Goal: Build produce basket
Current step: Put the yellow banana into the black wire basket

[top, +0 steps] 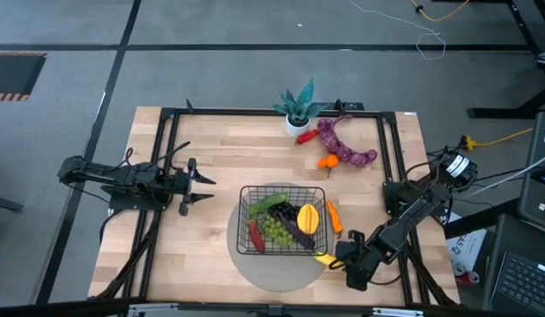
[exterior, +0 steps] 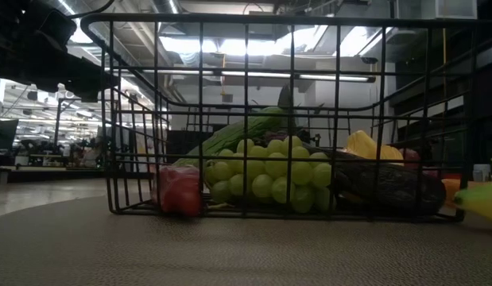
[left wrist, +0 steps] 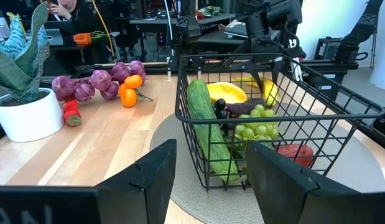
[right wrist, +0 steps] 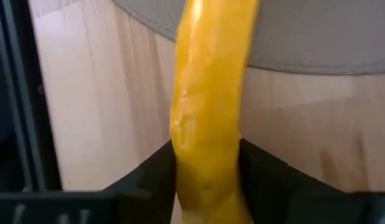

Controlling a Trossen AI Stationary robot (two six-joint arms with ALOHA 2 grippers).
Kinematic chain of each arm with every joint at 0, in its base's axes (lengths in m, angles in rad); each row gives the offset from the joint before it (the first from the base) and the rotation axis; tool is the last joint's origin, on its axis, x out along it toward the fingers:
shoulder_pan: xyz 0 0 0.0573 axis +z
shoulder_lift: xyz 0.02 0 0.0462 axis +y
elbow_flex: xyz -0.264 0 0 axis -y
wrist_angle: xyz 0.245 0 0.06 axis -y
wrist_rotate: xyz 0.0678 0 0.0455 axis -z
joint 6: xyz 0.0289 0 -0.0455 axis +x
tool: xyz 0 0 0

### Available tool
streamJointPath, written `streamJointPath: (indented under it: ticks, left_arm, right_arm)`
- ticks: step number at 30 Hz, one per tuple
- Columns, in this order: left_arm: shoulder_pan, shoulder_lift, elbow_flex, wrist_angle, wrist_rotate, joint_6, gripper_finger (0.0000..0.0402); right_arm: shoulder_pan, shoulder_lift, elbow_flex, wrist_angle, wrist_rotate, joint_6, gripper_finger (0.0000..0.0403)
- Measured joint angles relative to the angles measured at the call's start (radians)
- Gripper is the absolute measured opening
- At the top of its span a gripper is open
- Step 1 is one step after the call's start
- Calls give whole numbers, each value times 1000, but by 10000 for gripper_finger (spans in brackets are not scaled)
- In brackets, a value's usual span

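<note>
— Where is the banana (right wrist: 208, 118) seen?
— It is pinched in the right claw (top: 341, 256), just off the basket (top: 283, 190) corner, over the grey disc (top: 254, 264) edge.
— And the left claw (top: 204, 188)?
— It is held spread, beside the basket, well apart.

Two dark six-joint arms

Left arm (top: 122, 180) at centre left and right arm (top: 404, 224) at lower right are matte black, jointed, trailing thin black cables.
</note>
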Motion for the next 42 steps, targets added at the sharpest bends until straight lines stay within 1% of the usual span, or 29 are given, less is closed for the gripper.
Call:
streamJointPath:
  ticks: [3, 6, 11, 14, 17, 20, 22, 25, 27, 30, 31, 33, 35, 38, 40, 42]
  left_arm:
    - [0, 0, 0, 0, 0, 0, 188]
    - [0, 0, 0, 0, 0, 0, 188]
    - [0, 0, 0, 0, 0, 0, 188]
    - [0, 0, 0, 0, 0, 0, 188]
    - [0, 0, 0, 0, 0, 0, 188]
    - [0, 0, 0, 0, 0, 0, 188]
    - [0, 0, 0, 0, 0, 0, 188]
    - [0, 0, 0, 0, 0, 0, 188]
    - [0, 0, 0, 0, 0, 0, 188]
    - [0, 0, 0, 0, 0, 0, 188]
    - [0, 0, 0, 0, 0, 0, 188]
    - [0, 0, 0, 0, 0, 0, 188]
    - [0, 0, 0, 0, 0, 0, 188]
    - [0, 0, 0, 0, 0, 0, 188]
    - [0, 0, 0, 0, 0, 0, 188]
    - [0, 0, 0, 0, 0, 0, 188]
  right_arm:
    - [0, -7, 0, 7, -37, 58, 127]
    - [1, -7, -1, 21, -94, 104, 125]
    - [15, -4, 16, 18, -187, 99, 124]
    - [18, -4, 50, -28, -241, 106, 124]
    - [22, -3, 104, -142, -278, 107, 125]
    - [23, -3, 163, -241, -296, 102, 125]
    - [23, -3, 198, -250, -297, 78, 125]
    - [25, -4, 257, -246, -287, -1, 125]
    - [27, -4, 300, -246, -255, -78, 126]
    - [32, -5, 365, -246, -161, -245, 126]
    - [34, -5, 386, -245, -114, -320, 126]
    - [34, -5, 424, -244, 26, -497, 126]
    - [34, -5, 457, -241, 196, -672, 126]
    - [30, -6, 493, -239, 486, -859, 126]
    - [26, -6, 513, -239, 703, -931, 126]
    - [19, -6, 527, -221, 931, -953, 126]
